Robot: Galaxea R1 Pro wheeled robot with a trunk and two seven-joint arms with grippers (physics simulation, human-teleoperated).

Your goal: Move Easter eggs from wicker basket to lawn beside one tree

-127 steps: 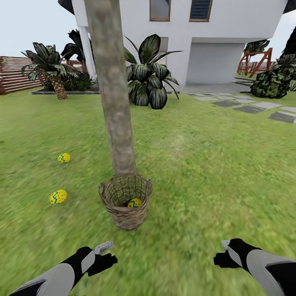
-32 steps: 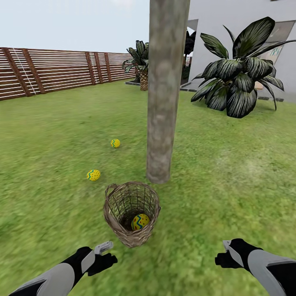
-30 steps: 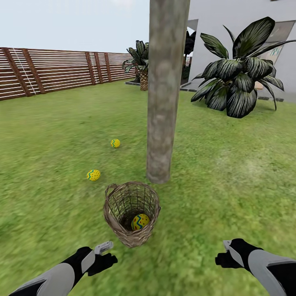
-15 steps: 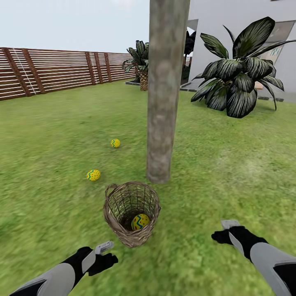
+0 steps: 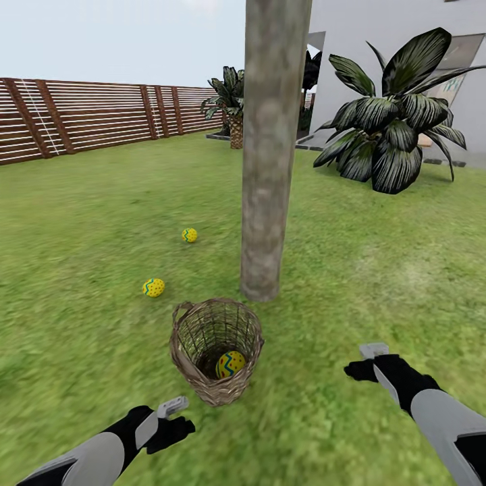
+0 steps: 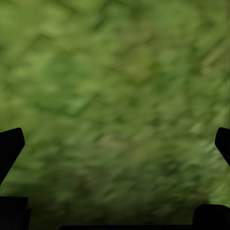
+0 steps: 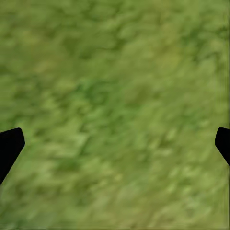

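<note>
A brown wicker basket (image 5: 216, 351) stands on the lawn (image 5: 378, 283) just in front of a thick grey-brown tree (image 5: 270, 169). One yellow Easter egg (image 5: 230, 364) with a blue zigzag lies inside the basket. Two more Easter eggs lie on the grass left of the trunk, one nearer (image 5: 153, 287) and one farther (image 5: 190, 235). My left gripper (image 5: 177, 425) hovers low, in front and left of the basket, open with grass between its fingers (image 6: 10, 146). My right gripper (image 5: 361, 368) is open too, to the right of the basket, over bare grass (image 7: 115, 110).
A slatted brown fence (image 5: 81, 121) runs along the back left. A large broad-leaved plant (image 5: 395, 135) stands at the back right before the white house wall (image 5: 337, 61). Another leafy plant (image 5: 233, 108) is behind the trunk. Open grass spreads on both sides.
My right arm has risen and moved forward and a little left, toward the basket. The left arm has stayed almost still. Over four seconds the whole view swung around the tree.
</note>
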